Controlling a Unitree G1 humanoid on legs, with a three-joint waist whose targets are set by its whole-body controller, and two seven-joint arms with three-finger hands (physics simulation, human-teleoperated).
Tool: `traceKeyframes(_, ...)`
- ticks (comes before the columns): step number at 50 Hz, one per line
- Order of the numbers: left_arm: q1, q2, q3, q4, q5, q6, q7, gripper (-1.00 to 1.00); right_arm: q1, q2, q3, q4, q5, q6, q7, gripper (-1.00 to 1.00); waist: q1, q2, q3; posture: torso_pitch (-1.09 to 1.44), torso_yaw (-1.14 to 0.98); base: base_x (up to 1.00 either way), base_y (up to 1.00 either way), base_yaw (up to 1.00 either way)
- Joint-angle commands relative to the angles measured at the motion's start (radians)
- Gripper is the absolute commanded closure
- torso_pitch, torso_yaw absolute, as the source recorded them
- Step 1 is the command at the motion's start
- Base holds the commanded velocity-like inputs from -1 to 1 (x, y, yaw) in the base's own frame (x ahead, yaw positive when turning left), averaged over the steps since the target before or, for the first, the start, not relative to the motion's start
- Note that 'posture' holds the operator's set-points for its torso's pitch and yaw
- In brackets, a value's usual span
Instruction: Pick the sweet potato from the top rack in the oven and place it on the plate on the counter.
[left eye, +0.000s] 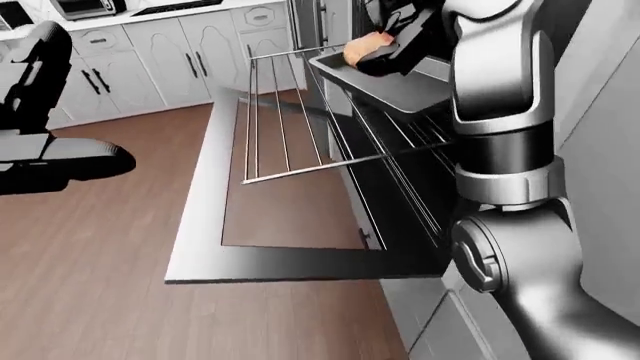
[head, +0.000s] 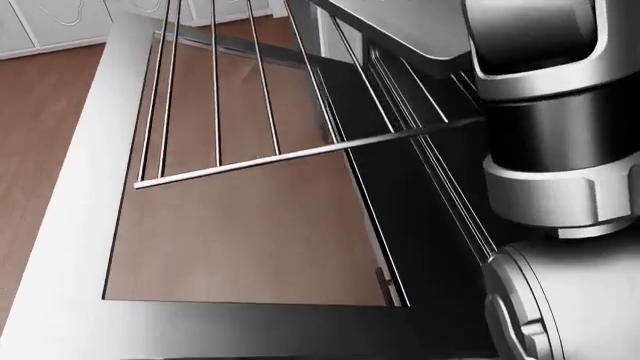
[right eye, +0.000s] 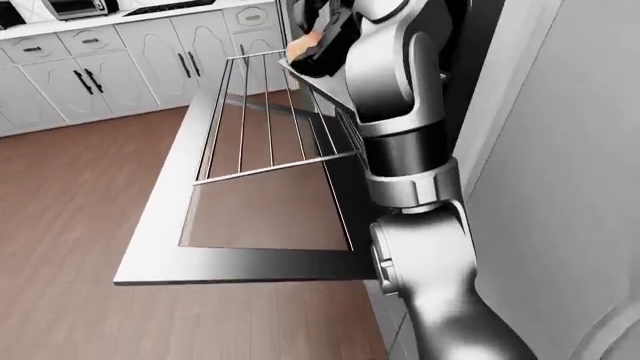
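The sweet potato (left eye: 360, 51) is an orange-pink lump at the top of the left-eye view, held just above the grey oven tray (left eye: 405, 88). My right hand (left eye: 388, 45) is shut on it, black fingers wrapped round its right side. The right-eye view shows the same sweet potato (right eye: 302, 46) in the hand. The head view shows neither, only my right arm (head: 545, 135). My left arm (left eye: 55, 159) is partly in view at the left edge, close to the camera, its hand out of view. No plate is in view.
A wire rack (left eye: 285, 139) is pulled out over the open oven door (left eye: 250, 259), which lies flat above the wooden floor. White cabinets (left eye: 150, 67) line the top left, with a small appliance (left eye: 78, 7) on their counter. A grey wall panel fills the right.
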Motion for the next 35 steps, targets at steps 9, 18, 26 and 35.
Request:
traceKeyframes(9,-0.006,0.048,0.043,0.024,0.001,-0.044,0.001,-1.00,-0.063,0.009,0.019,-0.059,0.074,0.005,-0.037,1.00,0.053,0.186,0.008,-0.14,0.00,-0.45,0.42,0.56)
traceKeyframes(18,-0.012,0.045,0.028,0.046,0.029,-0.045,-0.020,-1.00,-0.050,0.004,0.034,-0.097,0.070,0.019,-0.012,1.00,0.080,0.005,0.013,-0.14,0.00,-0.18,0.00,1.00)
traceKeyframes(26,-0.061,-0.004,-0.058,0.074,0.142,-0.025,-0.060,-1.00,-0.005,0.013,0.028,-0.130,0.061,0.010,-0.012,1.00,0.044,-0.020,0.000,-0.14,0.00,-0.05,1.00,0.00)
traceKeyframes(35,-0.081,-0.063,-0.073,0.060,0.203,0.020,-0.085,-1.00,0.045,0.019,0.029,-0.180,0.072,0.017,-0.016,1.00,-0.003,0.044,0.009,-0.14,0.00,0.08,1.00,0.00)
